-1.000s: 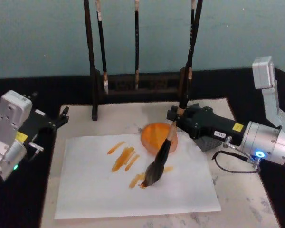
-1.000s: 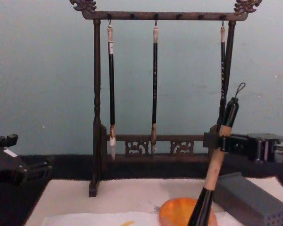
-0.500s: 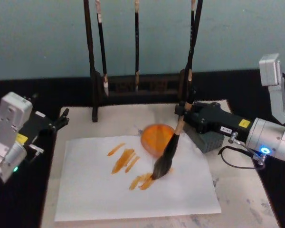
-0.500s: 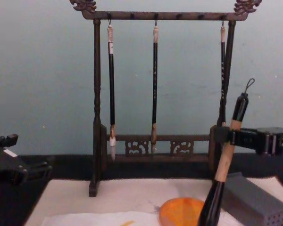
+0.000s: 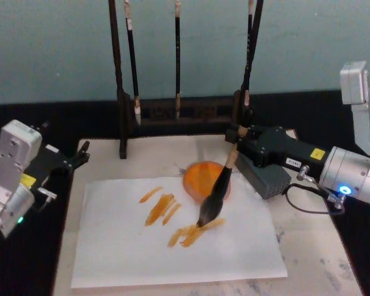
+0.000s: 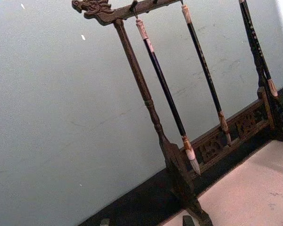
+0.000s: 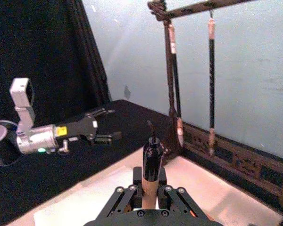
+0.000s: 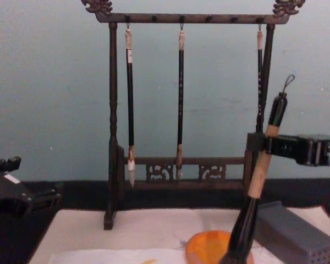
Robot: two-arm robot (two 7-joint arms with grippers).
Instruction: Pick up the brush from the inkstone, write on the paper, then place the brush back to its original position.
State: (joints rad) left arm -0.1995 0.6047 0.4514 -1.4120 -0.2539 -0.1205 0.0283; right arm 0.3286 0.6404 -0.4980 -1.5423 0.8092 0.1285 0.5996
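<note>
The brush leans steeply, and my right gripper is shut on its tan handle. Its dark bristles touch the white paper at the right end of the orange strokes. Just behind the bristles sits the inkstone, a round orange dish, with the brush shaft crossing in front of it. In the chest view the brush stands over the inkstone, with the right gripper holding its handle. The right wrist view has the brush's black end rising from the gripper. My left gripper rests open at the mat's left edge.
A dark wooden stand with three thin hanging brushes stands behind the paper, also in the chest view. A grey perforated block lies right of the inkstone, under my right gripper. The paper lies on a beige mat over black cloth.
My right gripper has moved back and to the right, dragging the bristles rightward across the paper. The lowest orange stroke has grown longer. The left arm has stayed still.
</note>
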